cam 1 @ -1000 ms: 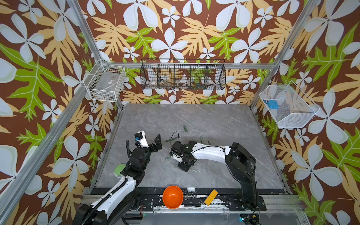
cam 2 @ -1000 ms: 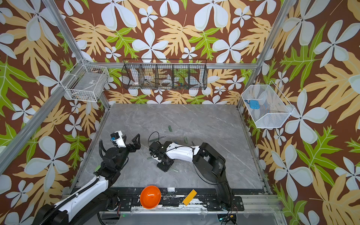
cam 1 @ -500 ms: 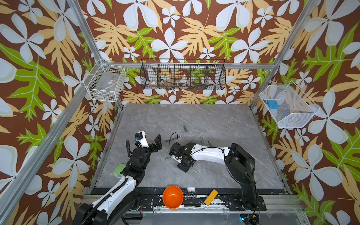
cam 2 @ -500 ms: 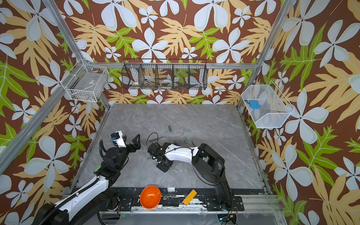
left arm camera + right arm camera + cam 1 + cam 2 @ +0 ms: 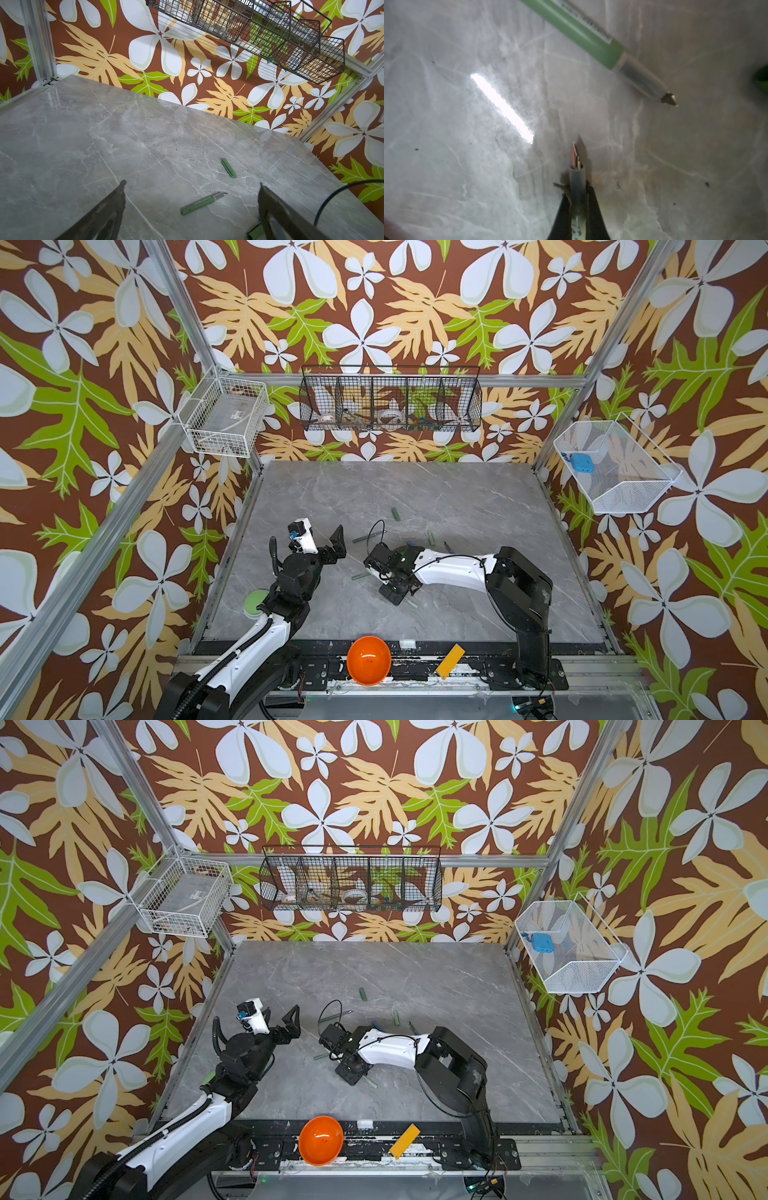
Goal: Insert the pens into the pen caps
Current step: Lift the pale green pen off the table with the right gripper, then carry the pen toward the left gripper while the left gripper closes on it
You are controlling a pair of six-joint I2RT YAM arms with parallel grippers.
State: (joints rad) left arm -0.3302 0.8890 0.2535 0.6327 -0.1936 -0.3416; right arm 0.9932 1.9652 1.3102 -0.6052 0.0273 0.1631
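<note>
My right gripper (image 5: 577,199) is shut on a pale grey-green pen (image 5: 577,182), low over the grey table (image 5: 457,510); the pen's pointed tip sticks out ahead of the fingers, close to the surface. A green pen (image 5: 583,37) lies just beyond. In both top views this gripper (image 5: 395,593) (image 5: 351,1071) sits at the table's middle. My left gripper (image 5: 192,184) (image 5: 332,545) hovers open and empty to the left. Ahead of it lie another green pen (image 5: 201,203) and a green pen cap (image 5: 228,168). Further pen caps (image 5: 395,514) (image 5: 431,537) lie behind the right arm.
An orange bowl (image 5: 369,659) and a yellow block (image 5: 450,660) rest on the front rail. A green disc (image 5: 255,600) sits by the left arm's base. A black cable loop (image 5: 376,531) rises from the right wrist. Wire baskets (image 5: 390,400) hang on the walls.
The right gripper's jaws have closed onto the pen and the gripper has edged slightly right. The left arm has not moved.
</note>
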